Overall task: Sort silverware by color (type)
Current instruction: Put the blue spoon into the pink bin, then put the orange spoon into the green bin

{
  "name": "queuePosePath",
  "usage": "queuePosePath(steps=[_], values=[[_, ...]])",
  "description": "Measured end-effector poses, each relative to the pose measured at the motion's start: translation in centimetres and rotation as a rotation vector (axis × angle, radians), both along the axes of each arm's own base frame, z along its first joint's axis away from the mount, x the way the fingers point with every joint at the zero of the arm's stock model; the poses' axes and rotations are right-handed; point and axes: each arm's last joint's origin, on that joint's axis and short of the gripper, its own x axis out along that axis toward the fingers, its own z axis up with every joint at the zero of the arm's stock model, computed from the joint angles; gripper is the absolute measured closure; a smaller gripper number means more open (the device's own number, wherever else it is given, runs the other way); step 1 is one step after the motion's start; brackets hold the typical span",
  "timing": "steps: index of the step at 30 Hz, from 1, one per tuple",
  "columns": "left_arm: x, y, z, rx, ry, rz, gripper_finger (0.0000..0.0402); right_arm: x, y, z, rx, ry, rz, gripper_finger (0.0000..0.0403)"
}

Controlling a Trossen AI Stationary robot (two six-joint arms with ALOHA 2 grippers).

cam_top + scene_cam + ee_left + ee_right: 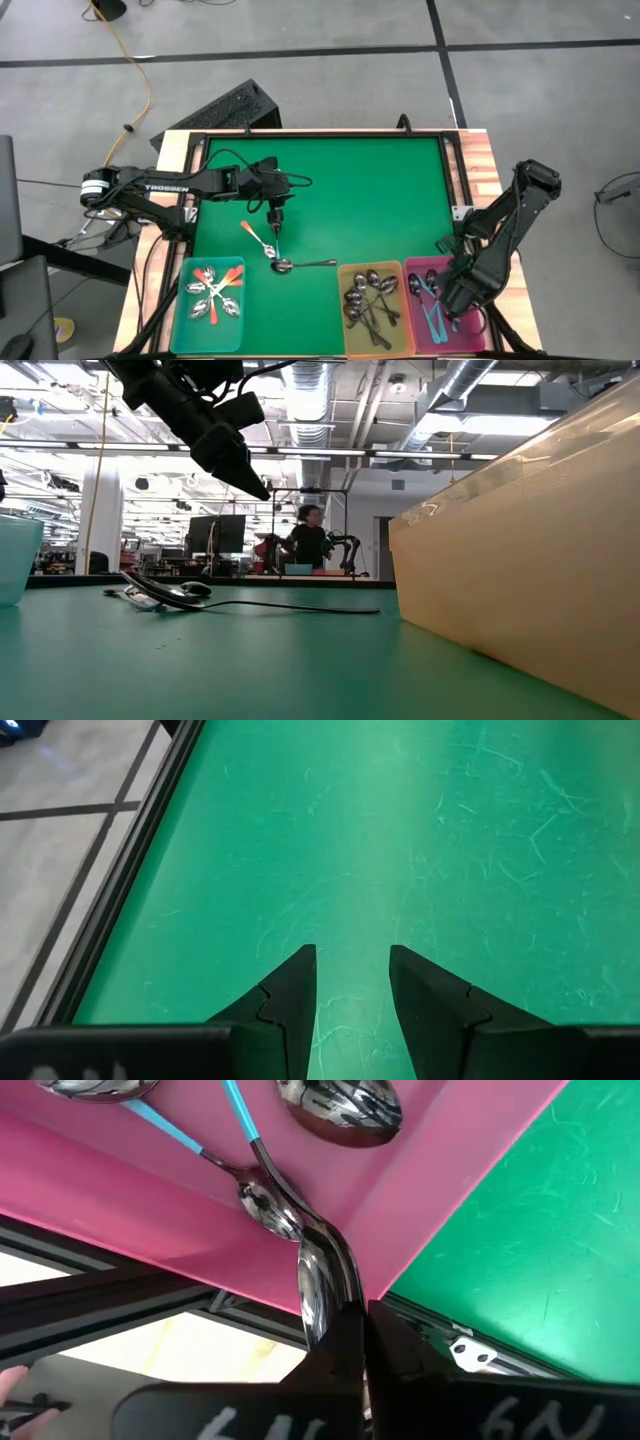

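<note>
High view, your left end effector (275, 222) narrowly parted over the green surface (380, 190), empty, three loose spoons (272, 252) just beside it, your right end effector (452, 300) closed at the pink bin (470, 335), other spoons binned.

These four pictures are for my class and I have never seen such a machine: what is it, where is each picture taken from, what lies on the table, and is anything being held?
It is a robot with two dark arms at a green table. One picture looks straight down, one looks level across the tabletop, and two come from cameras on the wrists. Three spoons remain on the table: an orange-handled spoon, a blue-handled spoon and a dark spoon. At the near edge stand three bins: a teal bin with orange-handled spoons, a yellow bin with dark ones, and a pink bin with blue-handled ones. The left gripper hangs open and empty above the loose spoons. The right gripper is shut over the pink bin on a spoon.
</note>
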Motion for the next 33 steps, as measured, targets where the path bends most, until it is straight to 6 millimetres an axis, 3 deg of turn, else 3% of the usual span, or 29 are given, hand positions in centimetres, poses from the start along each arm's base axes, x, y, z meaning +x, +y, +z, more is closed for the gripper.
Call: queuePosePath(steps=[4, 13, 23, 33], values=[[0.0, 0.0, 0.0, 0.000, 0.000, 0.000, 0.0287, 0.0, 0.0, 0.0, -0.005, -0.005, -0.031, 0.0390], [0.0, 0.0, 0.0, 0.006, 0.002, -0.006, 0.0287, 0.0, -0.1, 0.0, -0.030, -0.027, -0.137, 0.0336], [0.0, 0.0, 0.0, 0.004, 0.002, -0.007, 0.0287, 0.1, -0.1, 0.2, -0.012, -0.053, -0.160, 0.0330], [0.1, 0.0, 0.1, 0.006, -0.008, -0.007, 0.0287, -0.4, -2.0, 3.0, 0.071, -0.456, -0.345, 0.0330]])
